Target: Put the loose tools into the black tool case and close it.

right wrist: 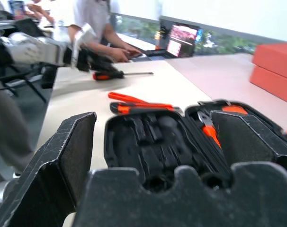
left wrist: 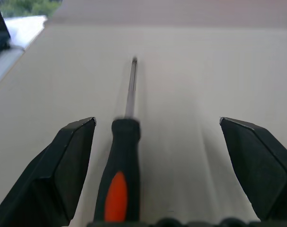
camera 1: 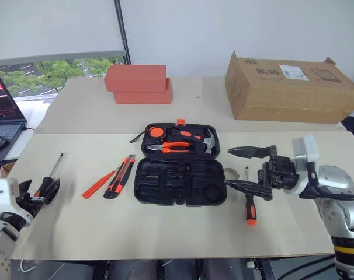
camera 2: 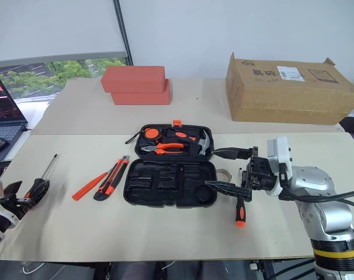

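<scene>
The black tool case point(camera 1: 180, 182) lies open in the middle of the table, its near half showing bare moulded slots. To its left lie an orange-black utility knife point(camera 1: 120, 176) and a thin orange strip tool point(camera 1: 99, 185). One screwdriver point(camera 1: 53, 171) lies at the far left; my left gripper point(camera 1: 40, 192) stands open around its handle point(left wrist: 119, 179), not gripping it. The other screwdriver point(camera 1: 250, 208) lies right of the case, beside a small grey tape roll point(camera 2: 224, 174). My right gripper point(camera 1: 247, 170) hovers open and empty just right of the case, pointing at it.
Orange-handled pliers point(camera 1: 176, 147) and a hammer point(camera 1: 209, 142) sit in the case's far half. Two red-orange blocks point(camera 1: 139, 84) and a brown cardboard box point(camera 1: 288, 87) stand at the back. A laptop point(camera 1: 2, 108) is at the far left, and a person point(right wrist: 101, 23) sits beyond it.
</scene>
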Robot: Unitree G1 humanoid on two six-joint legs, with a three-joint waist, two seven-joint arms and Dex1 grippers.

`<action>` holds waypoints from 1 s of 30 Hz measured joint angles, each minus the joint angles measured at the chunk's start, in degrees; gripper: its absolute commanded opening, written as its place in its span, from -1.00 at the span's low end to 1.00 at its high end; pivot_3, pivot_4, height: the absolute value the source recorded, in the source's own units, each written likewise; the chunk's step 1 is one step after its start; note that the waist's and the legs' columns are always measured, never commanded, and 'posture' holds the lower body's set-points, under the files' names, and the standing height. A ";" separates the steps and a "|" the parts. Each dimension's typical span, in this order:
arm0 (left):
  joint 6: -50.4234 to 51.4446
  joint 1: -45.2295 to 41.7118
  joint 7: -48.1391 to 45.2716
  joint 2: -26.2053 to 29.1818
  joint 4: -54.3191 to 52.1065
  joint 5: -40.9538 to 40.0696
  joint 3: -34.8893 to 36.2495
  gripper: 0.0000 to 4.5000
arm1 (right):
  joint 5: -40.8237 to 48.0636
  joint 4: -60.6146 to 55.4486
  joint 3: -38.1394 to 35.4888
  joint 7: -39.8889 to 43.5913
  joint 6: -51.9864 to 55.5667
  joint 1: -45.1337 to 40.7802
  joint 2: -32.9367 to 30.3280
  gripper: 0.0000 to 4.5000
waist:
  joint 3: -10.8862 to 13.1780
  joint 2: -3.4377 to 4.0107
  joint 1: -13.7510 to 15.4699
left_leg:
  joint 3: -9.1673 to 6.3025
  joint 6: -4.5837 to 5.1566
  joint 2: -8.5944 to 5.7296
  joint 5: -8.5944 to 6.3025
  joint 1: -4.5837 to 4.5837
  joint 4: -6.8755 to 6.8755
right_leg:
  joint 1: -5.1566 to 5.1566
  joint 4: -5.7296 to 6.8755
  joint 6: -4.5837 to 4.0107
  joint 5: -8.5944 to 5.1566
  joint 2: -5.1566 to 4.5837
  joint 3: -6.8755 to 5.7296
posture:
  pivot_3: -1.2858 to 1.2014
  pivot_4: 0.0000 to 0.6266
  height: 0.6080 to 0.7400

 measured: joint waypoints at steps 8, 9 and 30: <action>4.22 -3.06 2.32 1.05 3.88 2.24 -1.48 1.00 | 0.12 -2.05 2.10 2.18 0.45 -1.14 -0.04 0.97 | -0.02 -0.06 -0.23 | -0.01 -0.08 0.02 -0.04 0.06 0.00 | 0.02 0.04 -0.01 0.00 -0.08 -0.06 | 0.03 -0.52 0.57; 4.53 -3.06 2.22 1.14 3.85 2.36 -1.49 1.00 | 0.12 -2.05 2.10 2.21 0.45 -1.15 -0.03 0.97 | -0.02 -0.06 -0.25 | -0.01 -0.09 0.02 -0.04 0.08 0.00 | 0.04 0.05 0.00 0.00 -0.09 -0.06 | 0.03 -0.52 0.57; 6.11 -23.36 -11.30 0.14 -10.54 -3.61 -16.60 -0.57 | -0.12 1.07 -0.45 0.66 -0.32 -1.20 1.28 1.00 | -0.04 -0.12 1.28 | -0.07 -0.52 -0.03 -0.08 -0.18 0.38 | 0.24 0.09 0.03 0.05 -0.04 -0.57 | 0.03 -0.52 0.57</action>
